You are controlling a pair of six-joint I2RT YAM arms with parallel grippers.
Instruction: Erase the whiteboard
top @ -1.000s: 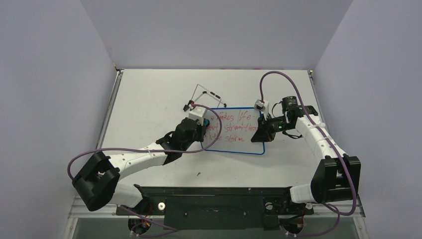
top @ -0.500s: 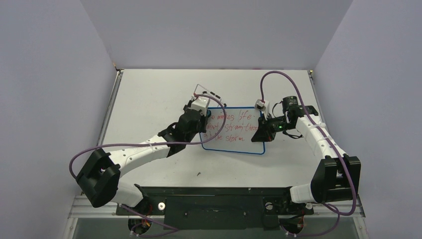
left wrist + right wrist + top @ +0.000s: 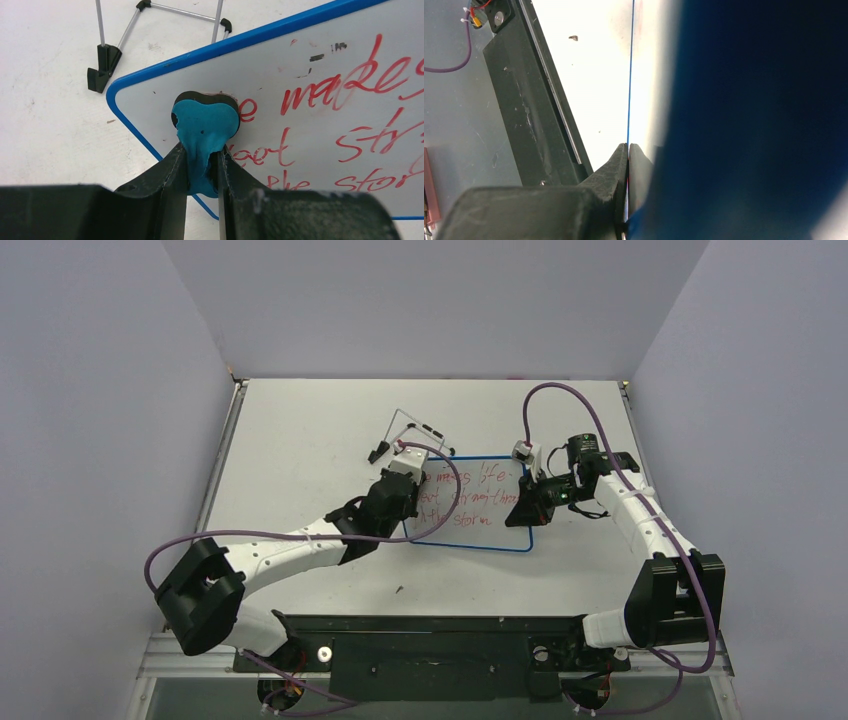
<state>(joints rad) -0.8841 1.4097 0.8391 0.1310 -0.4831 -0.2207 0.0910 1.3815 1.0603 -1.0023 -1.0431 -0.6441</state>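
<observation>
Whiteboard (image 3: 488, 534) rim in right hand (image 3: 521, 508), left hand (image 3: 202, 156) holding eraser (image 3: 205, 120) at corner

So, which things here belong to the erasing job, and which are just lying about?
In the job:
whiteboard with red writing
blue-and-black eraser, on the board's left end
left end effector, shut on the eraser
right end effector, pinching the board's right edge

Lying about:
black wire stand on the table beyond the board
small dark speck on the table, on the board's near side
</observation>
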